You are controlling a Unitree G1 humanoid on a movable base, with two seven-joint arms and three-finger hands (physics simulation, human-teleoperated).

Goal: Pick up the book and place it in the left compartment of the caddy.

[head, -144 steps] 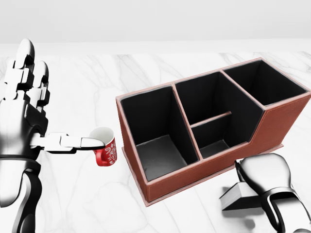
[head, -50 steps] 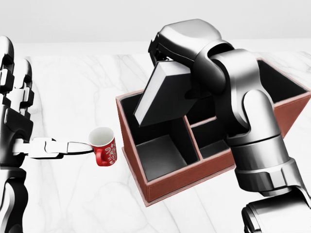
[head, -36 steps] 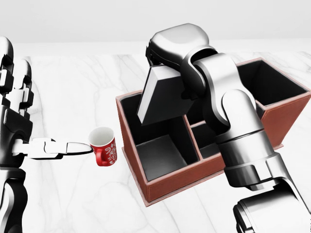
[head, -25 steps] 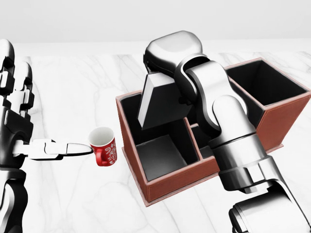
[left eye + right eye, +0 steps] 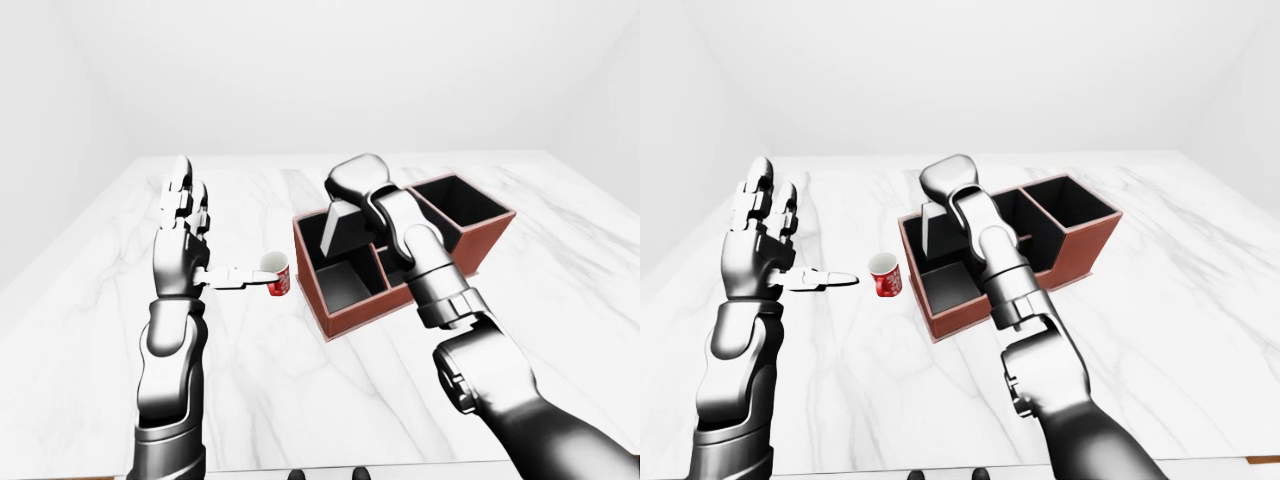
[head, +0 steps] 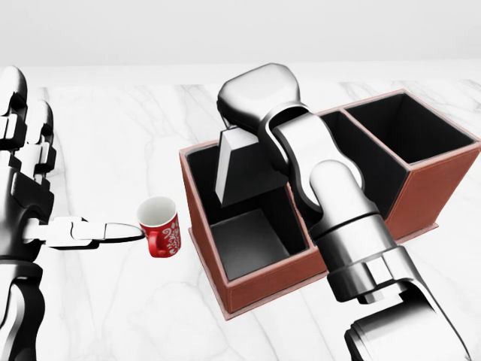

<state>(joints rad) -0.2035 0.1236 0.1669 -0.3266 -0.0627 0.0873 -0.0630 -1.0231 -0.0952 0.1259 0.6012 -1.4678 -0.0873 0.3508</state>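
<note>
My right hand grips the dark grey, flat rectangular book by its top edge, fingers closed round it; the book hangs nearly upright, its lower end inside the left compartment of the reddish-brown leather caddy with black-lined compartments. Out at the left of the head view, my left hand stands open, fingers raised and thumb stretched toward the small red patterned mug on the white marble tabletop.
</note>
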